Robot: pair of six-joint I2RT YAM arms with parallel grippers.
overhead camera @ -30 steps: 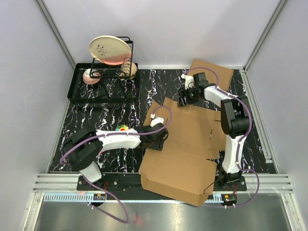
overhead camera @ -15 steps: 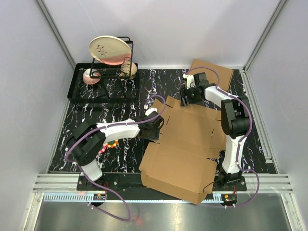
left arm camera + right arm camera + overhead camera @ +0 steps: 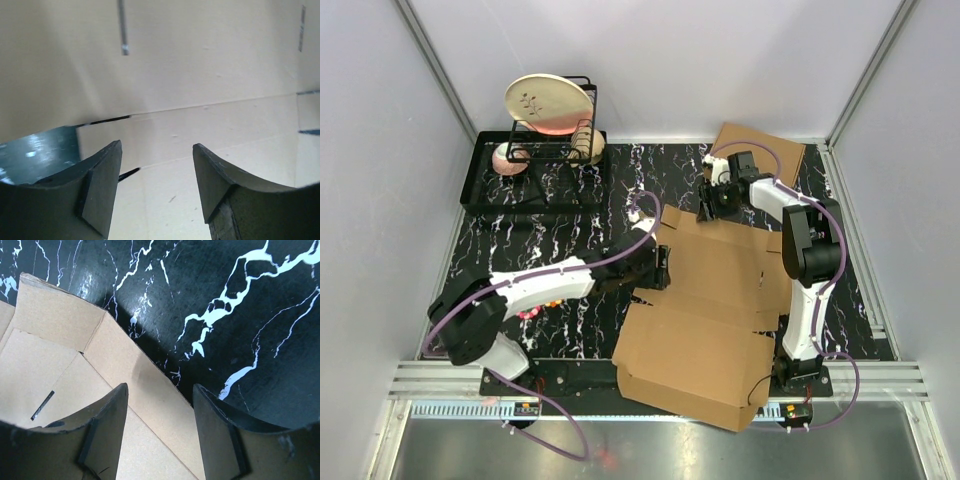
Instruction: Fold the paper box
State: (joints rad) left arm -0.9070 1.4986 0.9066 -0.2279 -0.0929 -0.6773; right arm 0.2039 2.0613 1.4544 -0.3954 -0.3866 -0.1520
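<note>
Two bystanders: dish rack (image 3: 552, 140) at ten o'clock, second cardboard box (image 3: 770, 148) at one; the paper box (image 3: 710, 330) (mostly flat) runs twelve-to-six; left hand (image 3: 157, 165) and right hand (image 3: 159, 405) gape empty.

The bench (image 3: 520, 250) is black marble with white veins, closed in by pale walls (image 3: 670, 60). At its far left stands a black tray (image 3: 478, 203) with a black wire rack (image 3: 590, 105) on it. A cream plate (image 3: 548, 103) lies tilted across the top of the rack, and a pink dish (image 3: 510, 160) sits in the tray just beside the rack. A made-up cardboard box (image 3: 782, 150) rests in the far right corner. Small bright beads (image 3: 542, 305) lie near the front left.
</note>
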